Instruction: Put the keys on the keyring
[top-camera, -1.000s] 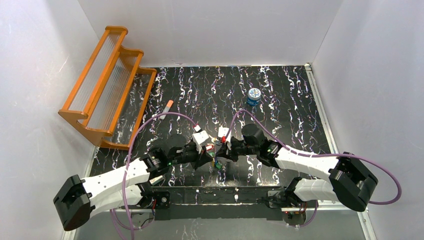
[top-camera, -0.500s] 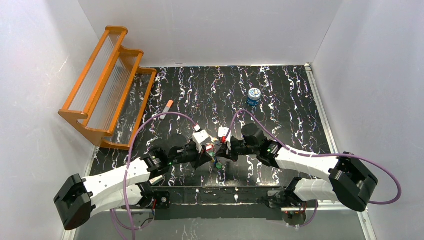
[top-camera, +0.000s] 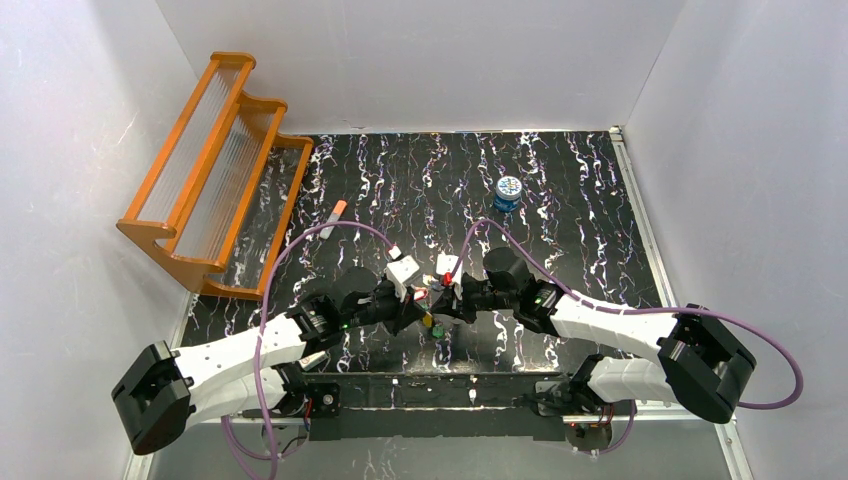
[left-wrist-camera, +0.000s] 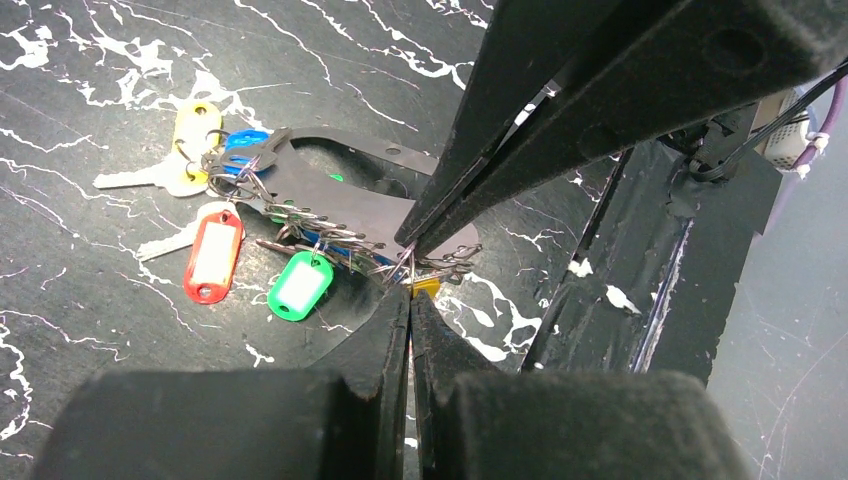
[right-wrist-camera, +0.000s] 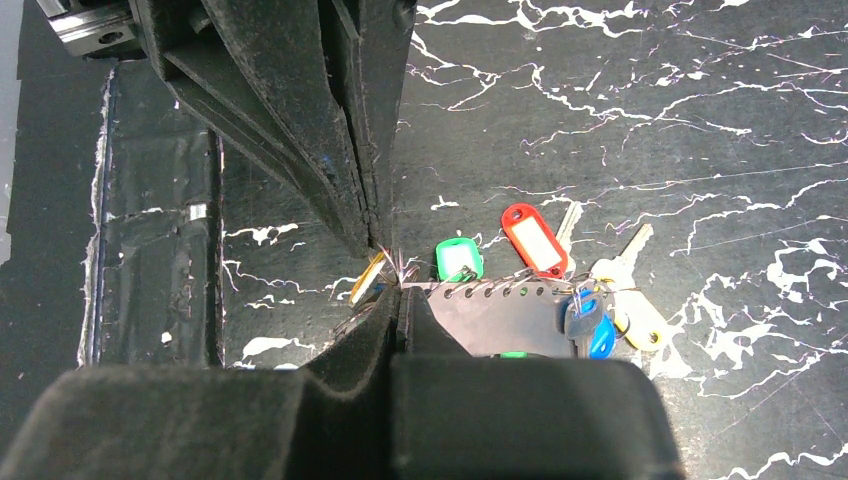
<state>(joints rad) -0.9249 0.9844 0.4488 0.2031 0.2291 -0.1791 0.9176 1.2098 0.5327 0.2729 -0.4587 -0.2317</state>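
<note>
An orange wooden stepped rack (top-camera: 215, 160) with ribbed clear panels forming three troughs stands at the far left, partly off the black, white-veined marbled table (top-camera: 560, 230). Right of it lies a thin white tube with an orange tip (top-camera: 334, 216).

In the middle the two arms meet tip to tip. The left gripper (left-wrist-camera: 408, 293) has its matte black tapered fingers pressed together on a tangle of fine wire loops (left-wrist-camera: 445, 262); whether a loop is pinched between them cannot be told. Those loops sit at one end of the keyring (left-wrist-camera: 330, 205), which appears here as a dark grey flat oblong plate with a row of small holes along one edge. The keys (left-wrist-camera: 212, 256) hang from it on wire: a yellow-headed and a blue-headed metal key, plus rounded red and green plastic tags with white inserts. The right gripper (right-wrist-camera: 402, 292) is clamped on the plate's end nearest the loops.

Toward the back, a little right of centre, well apart, stands a small round blue tin (top-camera: 508, 192), its patterned lid on.
</note>
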